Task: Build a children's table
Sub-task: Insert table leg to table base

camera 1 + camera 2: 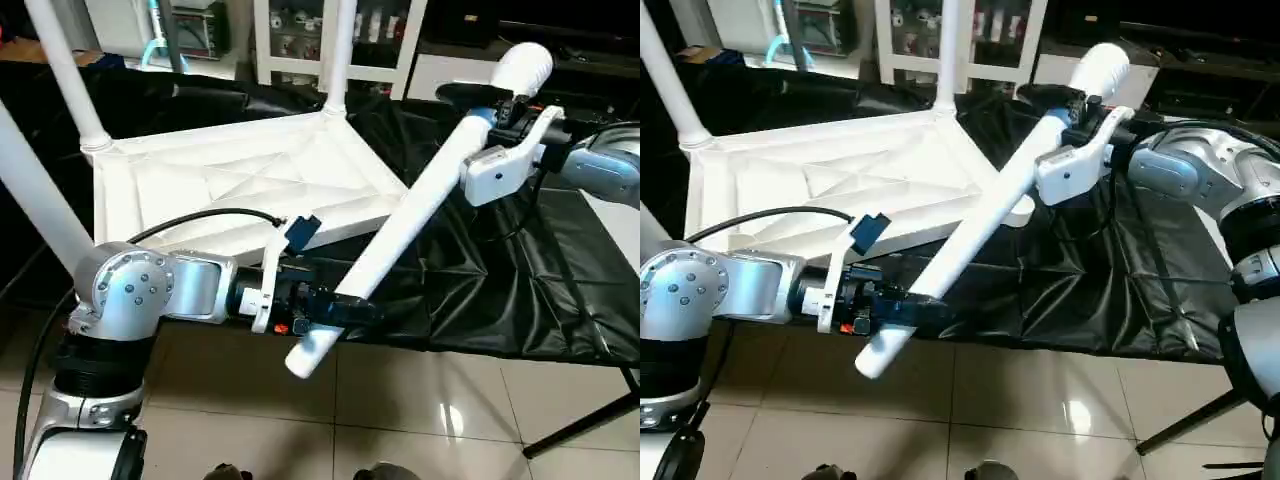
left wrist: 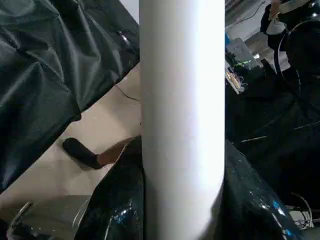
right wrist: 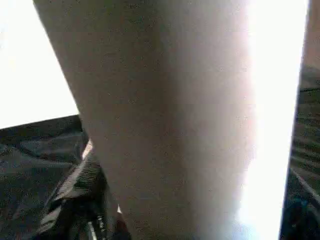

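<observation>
The children's table top lies upside down on a black-draped bench, its ribbed underside facing up. Three white legs stand in its corner sockets: one at the far left, one at the back and one at the near left. Another leg slants across the top's right corner, thick end up and to the right. My left gripper is shut on it near its lower end, over the bench's front edge. My right gripper sits at the leg's upper part, just below the thick end. The leg runs through the left wrist view, and the right wrist view also has it close up.
Black cloth covers the bench, with tiled floor in front. A white glass-door cabinet stands behind the table top. A black stand leg crosses the floor at the lower right.
</observation>
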